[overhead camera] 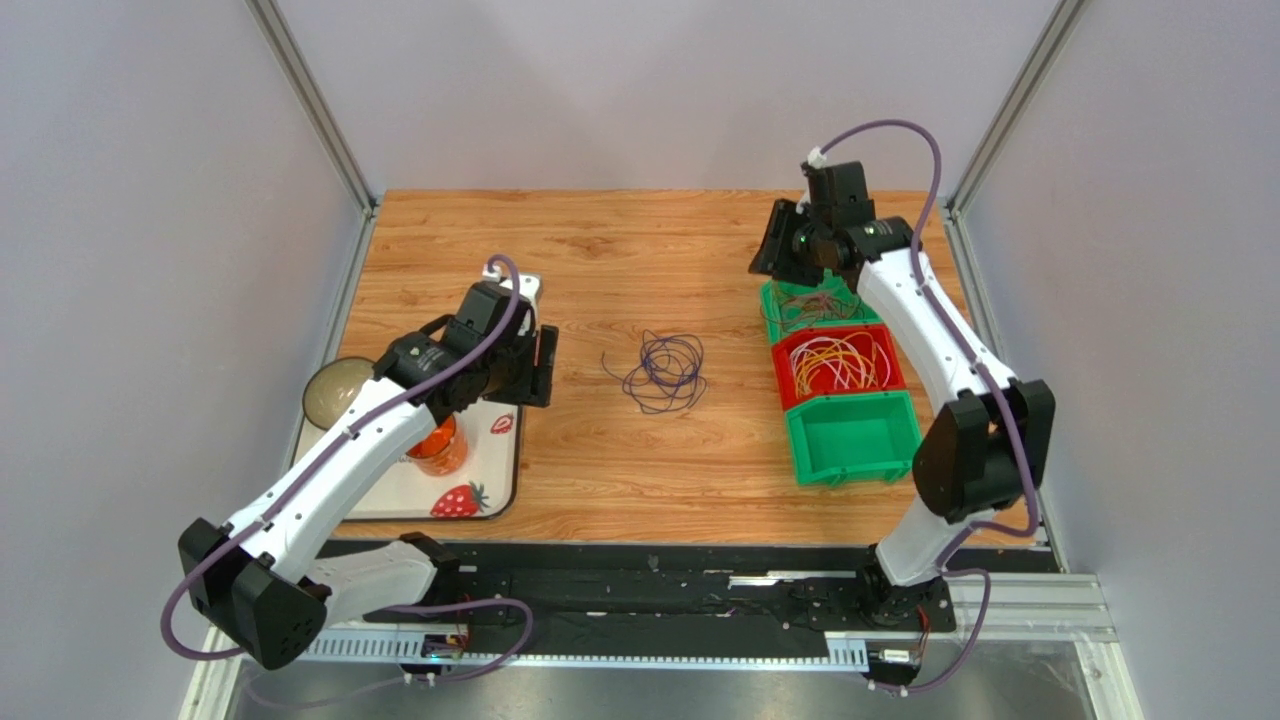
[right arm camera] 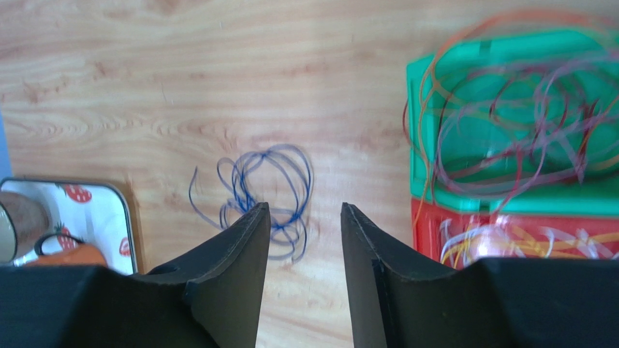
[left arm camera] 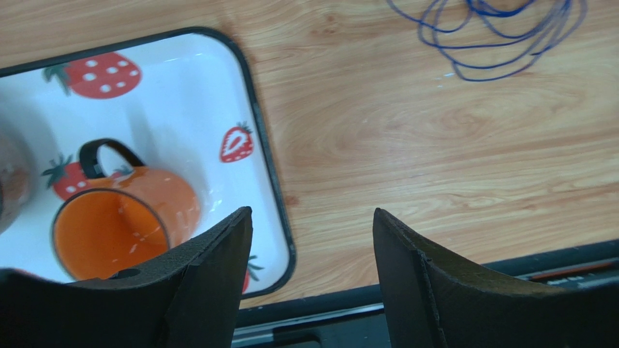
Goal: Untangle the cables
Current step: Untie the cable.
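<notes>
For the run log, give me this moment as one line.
left hand open, at tray edge; right hand open, above far green bin; purple cable loose mid-table

An orange mug (left arm camera: 123, 217) stands inside the strawberry-printed tray (left arm camera: 265, 167). Well right of the tray, looped blue-purple cables (left arm camera: 501, 35) lie on the table (left arm camera: 407, 145). The left tool (left arm camera: 311, 217) hangs spread and empty by the tray's corner.

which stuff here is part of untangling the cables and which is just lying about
Job: purple cable coil on the table; tangled cables in the far green bin; yellow, white and orange cables in the red bin.
Lying about: strawberry tray; orange mug.
</notes>
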`<state>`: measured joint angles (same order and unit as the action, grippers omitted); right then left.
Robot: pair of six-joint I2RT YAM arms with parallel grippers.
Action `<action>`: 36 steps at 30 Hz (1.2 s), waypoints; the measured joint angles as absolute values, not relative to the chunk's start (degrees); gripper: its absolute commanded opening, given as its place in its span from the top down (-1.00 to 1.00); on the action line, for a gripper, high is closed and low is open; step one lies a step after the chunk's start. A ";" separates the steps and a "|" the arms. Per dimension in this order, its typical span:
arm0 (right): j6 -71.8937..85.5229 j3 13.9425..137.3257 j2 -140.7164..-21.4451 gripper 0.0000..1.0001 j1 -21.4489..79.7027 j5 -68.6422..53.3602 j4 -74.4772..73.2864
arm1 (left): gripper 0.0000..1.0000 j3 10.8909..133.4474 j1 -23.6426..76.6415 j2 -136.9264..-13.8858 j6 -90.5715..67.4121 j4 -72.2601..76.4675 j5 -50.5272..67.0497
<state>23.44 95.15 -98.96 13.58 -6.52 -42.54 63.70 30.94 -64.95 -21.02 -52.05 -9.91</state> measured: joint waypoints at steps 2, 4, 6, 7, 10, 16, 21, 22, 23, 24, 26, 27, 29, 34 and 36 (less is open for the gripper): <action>24.64 88.64 -94.43 0.10 14.70 -6.50 -41.39 | -0.37 63.88 32.71 -65.69 -22.35 -50.28 -8.93; 26.17 80.44 -89.45 0.11 16.19 -6.50 -38.65 | -0.34 64.51 34.85 -68.20 -23.64 -47.70 -8.23; 27.51 73.60 -85.41 0.12 17.87 -6.33 -37.36 | -0.33 65.54 36.45 -72.29 -24.45 -44.53 -7.94; 28.12 70.48 -83.68 0.12 18.94 -6.15 -36.75 | -0.33 65.95 36.93 -74.61 -24.73 -43.00 -7.75; 29.34 63.31 -79.61 0.12 22.61 -6.04 -35.73 | -0.33 67.31 37.41 -81.87 -25.04 -39.11 -7.60; 29.47 58.13 -73.45 0.10 24.18 -5.06 -36.12 | -0.38 73.36 37.41 -95.79 -20.88 -35.40 -6.87; 28.73 57.67 -69.78 0.10 23.94 -4.12 -36.12 | -0.40 75.72 37.41 -102.54 -14.90 -32.38 -4.67; 28.64 57.67 -69.71 0.10 23.94 -4.14 -36.12 | -0.40 75.72 37.41 -103.04 -13.96 -31.94 -4.23; 28.60 57.67 -69.71 0.10 23.94 -4.14 -36.10 | -0.40 75.72 37.41 -103.44 -13.08 -31.42 -3.73; 28.53 57.58 -69.78 0.10 23.94 -4.19 -36.07 | -0.40 75.72 37.41 -103.88 -12.01 -30.68 -3.18; 28.38 57.17 -69.80 0.10 23.92 -4.43 -36.07 | -0.40 75.94 37.41 -104.79 -9.98 -29.61 -2.02; 28.27 56.99 -69.87 0.10 23.92 -4.51 -36.10 | -0.40 76.36 37.41 -105.51 -9.10 -29.39 -1.48; 28.21 56.90 -70.11 0.10 23.92 -4.62 -36.07 | -0.40 77.38 37.41 -107.13 -7.60 -28.67 -0.40; 28.18 56.07 -70.13 0.10 23.92 -5.04 -35.86 | -0.40 79.99 37.12 -111.31 -5.50 -27.81 2.79; 28.16 56.01 -70.15 0.10 23.92 -5.06 -35.86 | -0.40 80.58 36.91 -112.49 -5.21 -27.62 3.79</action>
<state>28.16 56.01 -70.15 23.92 -5.06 -35.86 80.58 36.91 -112.49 -5.21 -27.62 3.79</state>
